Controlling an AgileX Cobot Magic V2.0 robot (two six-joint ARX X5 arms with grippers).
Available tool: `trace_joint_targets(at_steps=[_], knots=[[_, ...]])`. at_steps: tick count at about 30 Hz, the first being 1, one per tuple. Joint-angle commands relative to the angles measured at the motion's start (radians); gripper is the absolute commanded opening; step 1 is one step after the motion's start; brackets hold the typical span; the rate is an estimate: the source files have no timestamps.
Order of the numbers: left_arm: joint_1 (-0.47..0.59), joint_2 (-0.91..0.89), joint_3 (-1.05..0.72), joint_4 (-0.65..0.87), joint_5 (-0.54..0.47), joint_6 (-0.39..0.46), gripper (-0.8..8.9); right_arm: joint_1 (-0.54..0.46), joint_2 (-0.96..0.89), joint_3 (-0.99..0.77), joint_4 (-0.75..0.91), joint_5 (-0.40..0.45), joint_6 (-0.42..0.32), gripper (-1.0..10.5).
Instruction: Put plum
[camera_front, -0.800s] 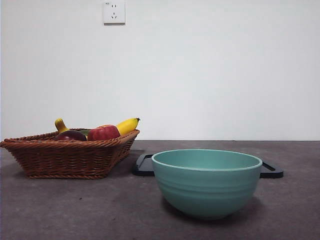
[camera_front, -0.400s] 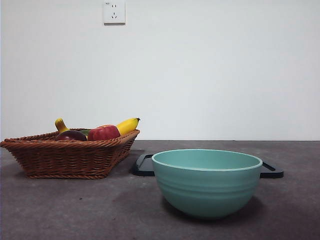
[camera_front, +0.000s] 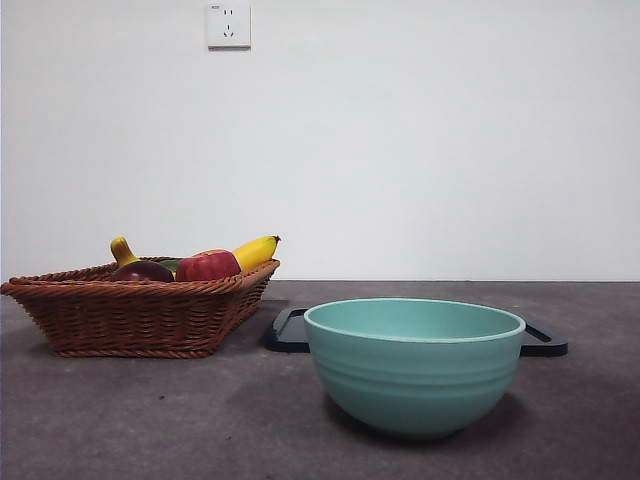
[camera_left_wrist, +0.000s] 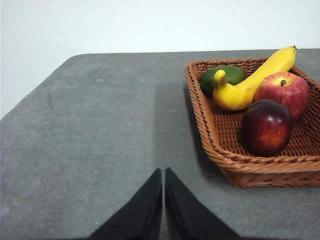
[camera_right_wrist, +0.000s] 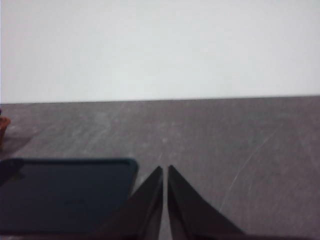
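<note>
Plum (camera_left_wrist: 267, 126): seen lying in the wicker basket (camera_left_wrist: 250, 167), near its front rim, touching the red apple (camera_left_wrist: 282, 91) just beside it; in the front view only its dark top (camera_front: 142, 270) shows above the rim.
Basket: set on the grey table (camera_left_wrist: 100, 130), holding 4 fruits (the plum, the apple, a banana (camera_left_wrist: 250, 82) and a green fruit (camera_left_wrist: 222, 77) partly hidden behind the banana).
Bowl (camera_front: 414, 363): a teal bowl is seen standing near the camera, well apart from the basket.
Tray (camera_front: 289, 331): a black tray is seen lying flat behind the bowl, its ends showing on both sides.
Left gripper (camera_left_wrist: 163, 172): held above bare table beside the basket, its 2 jaws pressed together, nothing gripped.
Right gripper (camera_right_wrist: 164, 170): held over the table next to the tray's edge (camera_right_wrist: 65, 192), jaws likewise closed on nothing.
Wall: a white socket (camera_front: 228, 24) is seen high up.
</note>
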Motion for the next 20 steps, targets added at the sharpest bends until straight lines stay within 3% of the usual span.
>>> trace_joint_targets(at_steps=[1, 7, 13, 20], knots=[[0.003, -0.002, -0.021, -0.006, -0.001, -0.005, 0.08, 0.0, -0.001, -0.014, 0.0, 0.008, 0.038, 0.0], [0.003, -0.002, -0.021, -0.006, -0.001, -0.005, 0.08, -0.002, -0.001, -0.014, -0.026, 0.024, 0.038, 0.0], [0.003, -0.002, -0.021, -0.006, 0.0, -0.005, 0.08, -0.002, -0.001, -0.014, -0.177, 0.023, 0.038, 0.0], [0.003, -0.002, -0.021, -0.006, -0.001, -0.005, 0.08, -0.001, -0.001, -0.014, -0.169, 0.023, 0.036, 0.0]])
